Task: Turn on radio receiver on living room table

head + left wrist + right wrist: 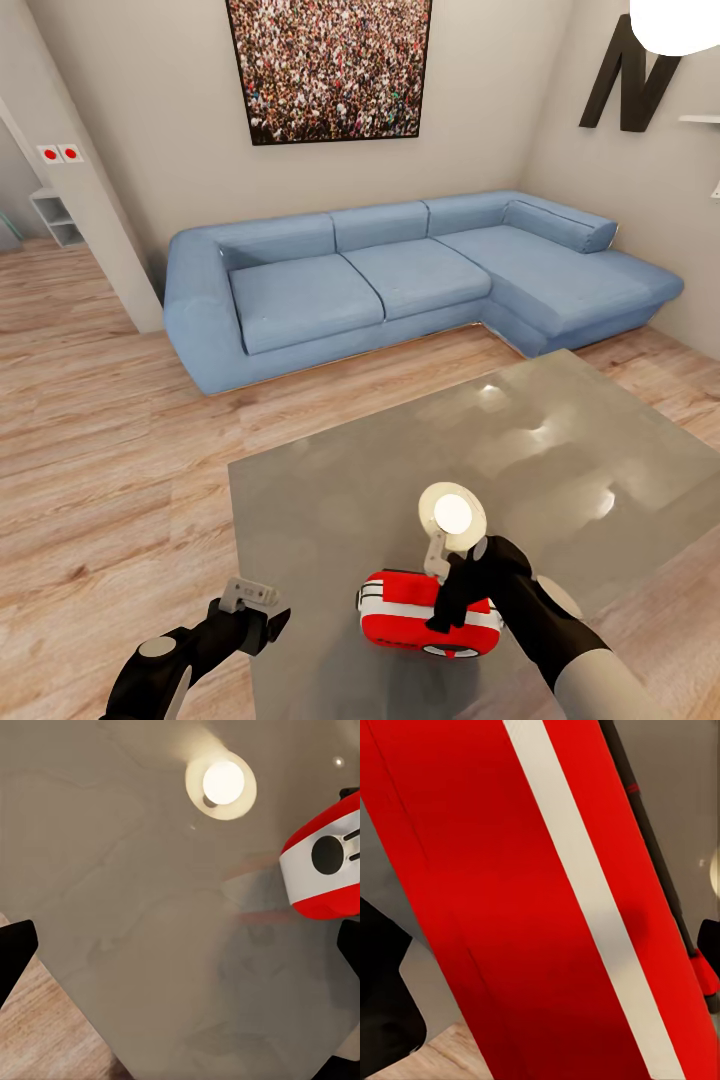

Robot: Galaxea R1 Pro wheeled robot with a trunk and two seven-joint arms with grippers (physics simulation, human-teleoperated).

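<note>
The red radio receiver [425, 625] with white trim lies near the front edge of the glossy grey table [400, 470]. My right gripper [452, 598] comes down on the radio's top from the right. In the right wrist view the radio's red shell and white stripe [532, 907] are very close, and the dark fingers [382, 982] stand wide apart, open. My left gripper [252, 600] hovers open over the table's front left edge, well left of the radio. The left wrist view shows the radio's white face and dark dial [324, 859] to one side, past the fingertips [11, 952].
A blue L-shaped sofa [400, 275] stands behind the table under a framed crowd photo [330, 65]. Light wood floor [110, 450] lies left of the table. A pendant lamp [680, 25] hangs at the top right and is mirrored on the tabletop as a lamp reflection [452, 512].
</note>
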